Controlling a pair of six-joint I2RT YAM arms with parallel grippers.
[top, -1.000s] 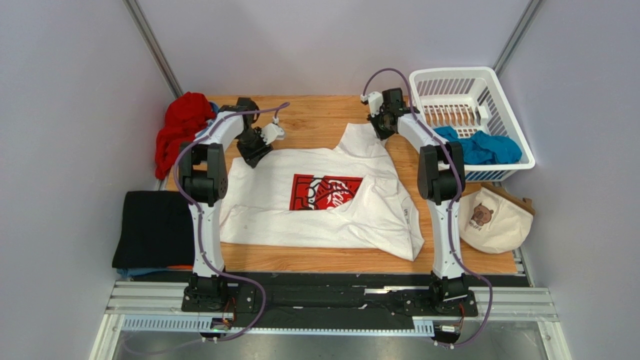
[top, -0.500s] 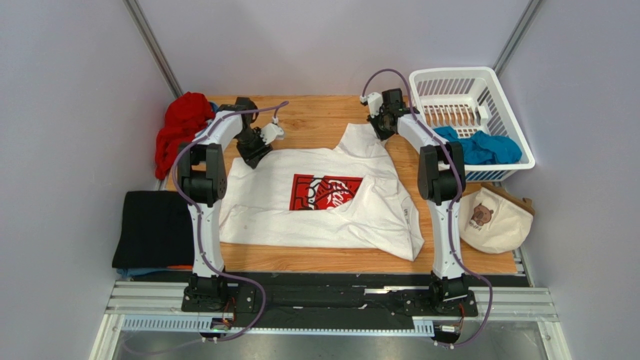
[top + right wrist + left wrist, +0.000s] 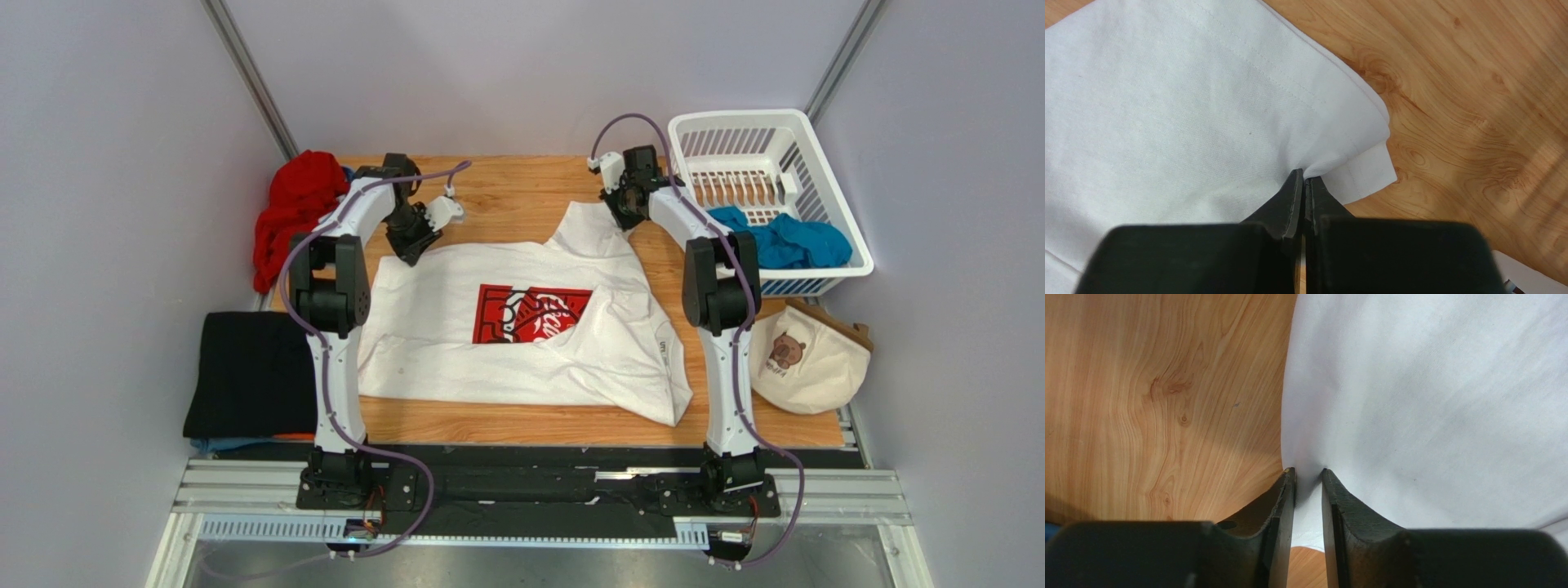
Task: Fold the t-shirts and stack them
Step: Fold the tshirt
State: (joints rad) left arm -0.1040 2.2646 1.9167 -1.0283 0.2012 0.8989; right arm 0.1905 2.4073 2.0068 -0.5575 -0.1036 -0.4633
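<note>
The left gripper (image 3: 1308, 473) has edged outward and is closing on the white t-shirt (image 3: 417, 331) at its far left edge, the right gripper (image 3: 1304, 174) clenched on its far right corner, so the shirt, spread widthwise on the bench (image 3: 515, 196), lies nearward of both.

Top view: bright, even, diffuse light from above; shadows on table (image 3: 515, 196) faint, soft-edged; whole scene sharp.
Left wrist view: warm bright patch on wood at lower left, deep shadow in bottom-left corner; white t-shirt (image 3: 1425, 386) nearly washed out, weave barely readable; left gripper (image 3: 1308, 471) dark, close to lens, slightly soft.
Right wrist view: cloth stitching crisp; pale diagonal shadow bands across wood at right; right gripper (image 3: 1305, 176) underexposed, almost featureless black.
</note>
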